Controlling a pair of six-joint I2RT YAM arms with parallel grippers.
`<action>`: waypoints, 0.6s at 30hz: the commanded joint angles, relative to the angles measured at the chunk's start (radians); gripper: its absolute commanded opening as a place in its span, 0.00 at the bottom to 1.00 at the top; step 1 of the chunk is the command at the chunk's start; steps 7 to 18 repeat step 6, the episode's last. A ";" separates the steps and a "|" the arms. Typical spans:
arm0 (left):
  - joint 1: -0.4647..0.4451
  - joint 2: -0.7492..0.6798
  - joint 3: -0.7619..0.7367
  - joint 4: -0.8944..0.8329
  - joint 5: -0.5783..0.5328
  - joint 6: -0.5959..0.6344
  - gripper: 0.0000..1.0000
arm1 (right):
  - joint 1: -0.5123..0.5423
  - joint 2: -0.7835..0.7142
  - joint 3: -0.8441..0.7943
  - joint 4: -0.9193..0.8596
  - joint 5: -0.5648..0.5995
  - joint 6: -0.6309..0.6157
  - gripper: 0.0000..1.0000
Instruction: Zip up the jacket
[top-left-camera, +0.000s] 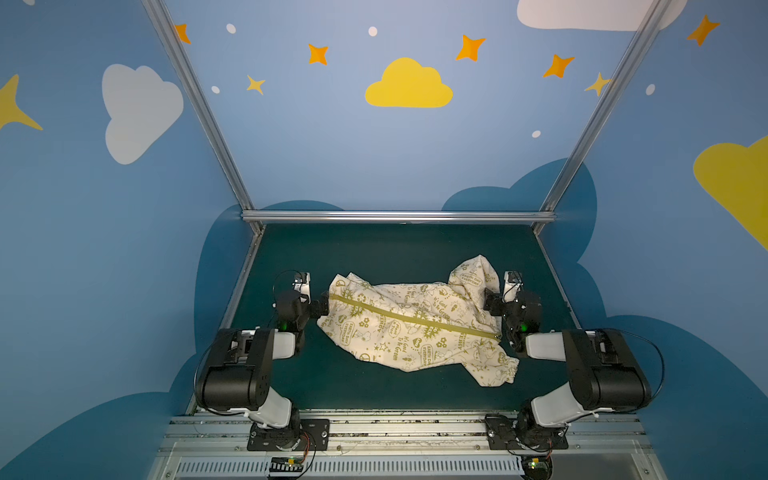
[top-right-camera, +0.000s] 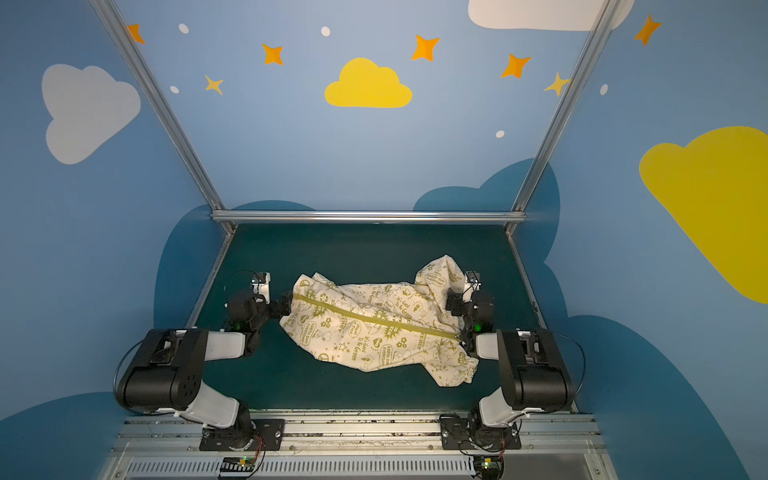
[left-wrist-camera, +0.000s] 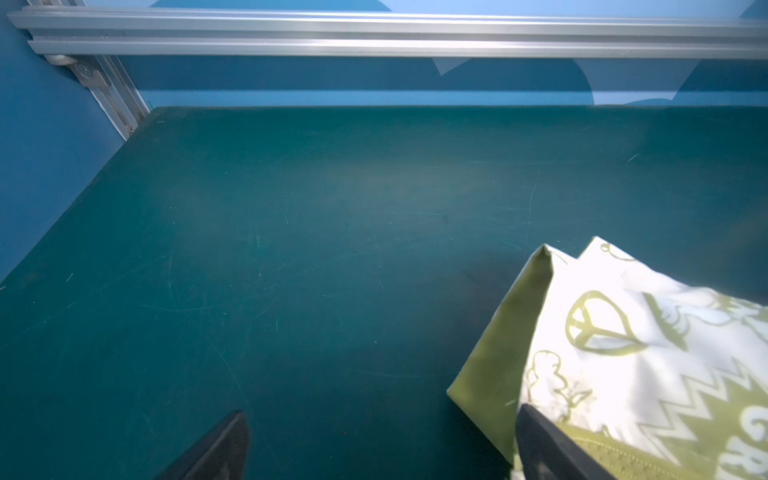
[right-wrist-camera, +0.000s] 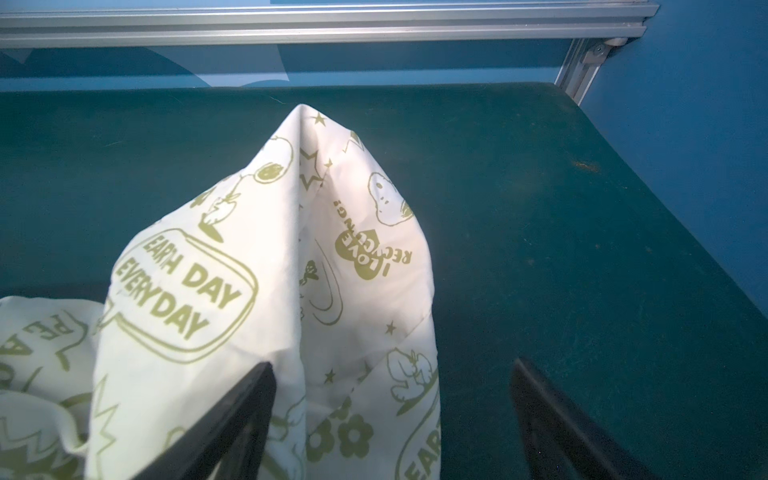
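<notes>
Cream fabric printed with olive doodles, the jacket lies crumpled across the middle of the dark green mat, hem to the left and hood peaked up at the far right. Its olive zipper runs slantwise from the left hem toward the near right and looks joined along the length that shows. One cuffed sleeve trails to the near right. At the left hem sits the left gripper, jaws spread wide; in its wrist view one finger lies against the hem beside the zipper's end, where yellow-green lining shows, and the other is over bare mat. At the hood end sits the right gripper, jaws also wide apart and clamping nothing; in its wrist view hood fabric lies partly between the fingers
</notes>
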 joint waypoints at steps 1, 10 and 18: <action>-0.002 -0.019 0.016 -0.021 0.005 0.004 0.99 | -0.007 -0.009 0.010 -0.009 -0.011 0.006 0.89; -0.002 -0.018 0.014 -0.012 0.004 0.001 0.99 | -0.006 -0.011 0.010 -0.008 -0.015 0.005 0.89; -0.002 -0.018 0.014 -0.012 0.004 0.001 0.99 | -0.006 -0.011 0.010 -0.008 -0.015 0.005 0.89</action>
